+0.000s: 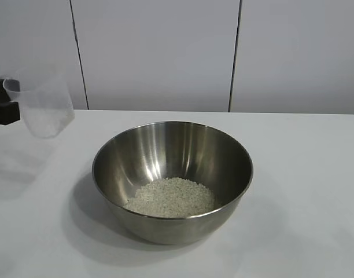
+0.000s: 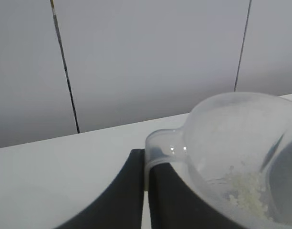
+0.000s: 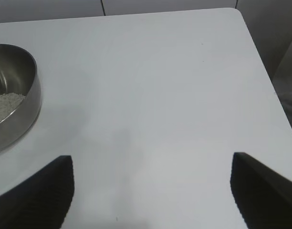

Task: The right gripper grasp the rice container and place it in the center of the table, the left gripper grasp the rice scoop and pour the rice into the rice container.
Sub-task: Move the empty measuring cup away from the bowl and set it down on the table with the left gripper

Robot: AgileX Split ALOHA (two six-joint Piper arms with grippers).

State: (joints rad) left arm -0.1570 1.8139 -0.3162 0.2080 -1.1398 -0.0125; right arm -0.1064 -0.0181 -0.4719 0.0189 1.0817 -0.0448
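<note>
- Fingers (image 2: 136,191) of the left gripper (image 1: 4,109) are clenched on the rice scoop's (image 1: 43,105) tab handle, holding it above the surface (image 1: 304,174) at about ten o'clock from the rice container (image 1: 172,179).
- A few grains cling inside the scoop.
- Rice (image 1: 171,198) lies heaped in the steel container, mid-surface.
- Right gripper (image 3: 151,191) fingers stand released, spread wide over bare surface, apart from the container.

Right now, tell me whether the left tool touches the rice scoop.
Touching. The left wrist view shows the left tool shut on the rice scoop at its tab handle, fingers pressed against the plastic.
</note>
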